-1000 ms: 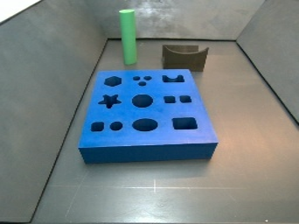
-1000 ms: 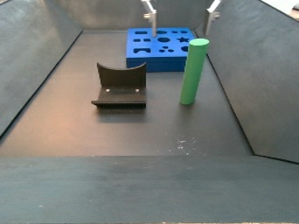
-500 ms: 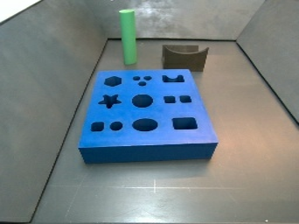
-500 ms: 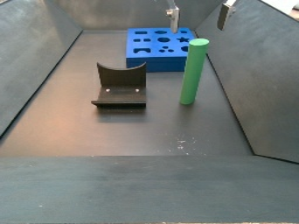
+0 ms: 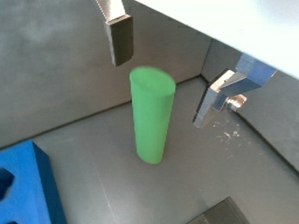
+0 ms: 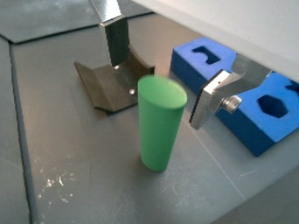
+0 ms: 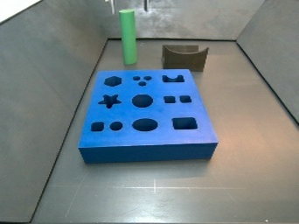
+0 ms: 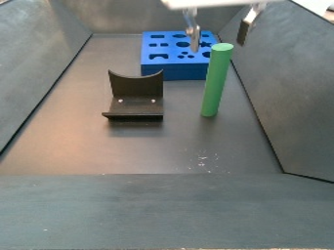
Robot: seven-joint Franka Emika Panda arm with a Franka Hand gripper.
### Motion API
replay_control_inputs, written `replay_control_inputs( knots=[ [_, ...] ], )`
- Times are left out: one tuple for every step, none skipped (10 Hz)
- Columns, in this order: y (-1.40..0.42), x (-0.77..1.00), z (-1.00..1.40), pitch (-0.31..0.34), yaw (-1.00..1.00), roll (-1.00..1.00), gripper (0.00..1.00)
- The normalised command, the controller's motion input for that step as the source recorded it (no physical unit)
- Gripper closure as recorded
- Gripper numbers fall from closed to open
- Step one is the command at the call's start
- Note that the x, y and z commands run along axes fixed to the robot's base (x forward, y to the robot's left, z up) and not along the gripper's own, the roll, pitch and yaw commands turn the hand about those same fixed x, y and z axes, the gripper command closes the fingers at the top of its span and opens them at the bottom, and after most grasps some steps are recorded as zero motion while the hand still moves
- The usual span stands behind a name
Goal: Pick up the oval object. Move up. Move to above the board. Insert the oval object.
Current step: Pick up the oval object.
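My claw (image 8: 220,26) hangs spread just above the upright oval object (image 8: 216,80), one finger (image 5: 119,39) on either side with a clear gap to the peg all round. The right wall stands near the peg, so room is tight there. The fixture (image 8: 133,97) sits to the left, apart, with bare tabletop (image 8: 156,146) between. The board (image 8: 181,52) lies beyond, its top unobstructed.

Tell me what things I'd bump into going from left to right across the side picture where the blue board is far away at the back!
Dark brown notched block → large flat blue board with cut-out holes → tall green oval peg, with the open tool hanging just above it.
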Motion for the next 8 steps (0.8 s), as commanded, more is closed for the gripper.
replay_control_inputs(
  knots=[
    [-0.02,0.0,-0.51,0.0,0.23,-0.05,0.0],
    [-0.03,0.01,-0.51,0.0,0.23,-0.05,0.0],
    [0.0,0.0,0.0,0.019,0.0,0.04,0.0],
    [0.0,0.0,0.0,0.0,0.0,0.0,1.0],
    [0.0,-0.03,0.0,0.0,0.0,0.0,1.0],
    [0.0,0.0,0.0,0.0,0.0,0.0,1.0],
    [0.0,0.0,0.0,0.0,0.0,0.0,1.0],
    [0.0,0.0,0.0,0.0,0.0,0.0,1.0]
  ],
)
